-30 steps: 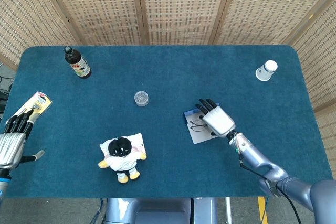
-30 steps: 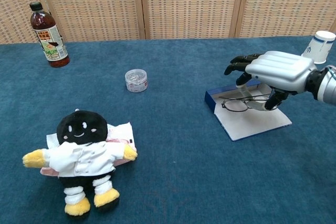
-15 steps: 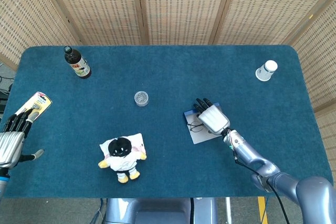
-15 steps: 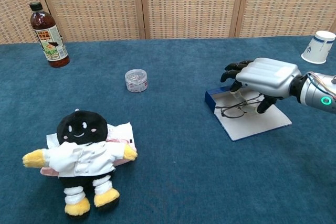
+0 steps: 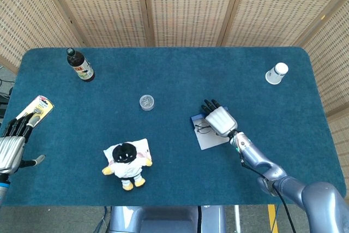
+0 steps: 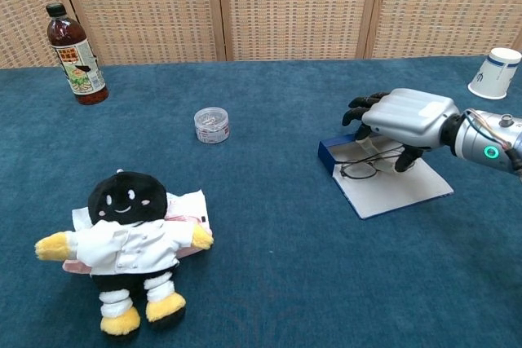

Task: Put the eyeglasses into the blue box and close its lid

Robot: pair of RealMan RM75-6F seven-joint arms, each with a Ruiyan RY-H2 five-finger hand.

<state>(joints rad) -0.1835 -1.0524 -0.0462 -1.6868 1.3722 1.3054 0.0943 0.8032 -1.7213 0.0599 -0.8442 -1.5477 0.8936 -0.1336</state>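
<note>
The blue box (image 6: 329, 152) lies open right of the table's middle, its white-lined lid (image 6: 400, 189) flat on the cloth toward me. My right hand (image 6: 404, 116) hovers palm-down just over the box and holds the thin black eyeglasses (image 6: 357, 170) from above; one lens hangs low at the box's near edge. From the head view the right hand (image 5: 220, 119) covers most of the box (image 5: 195, 118), with the eyeglasses (image 5: 202, 130) peeking out at its left. My left hand (image 5: 12, 145) stays at the far left table edge, fingers apart, holding nothing.
A brown sauce bottle (image 6: 75, 55) stands at the back left. A small clear jar (image 6: 212, 125) sits mid-table, a black-headed plush doll (image 6: 126, 242) on a cloth near the front, a paper cup (image 6: 496, 72) at the back right. A yellow packet (image 5: 35, 107) lies by my left hand.
My right hand has dropped lower and drawn slightly left over the box, carrying the eyeglasses down with it. The left hand has stayed where it was.
</note>
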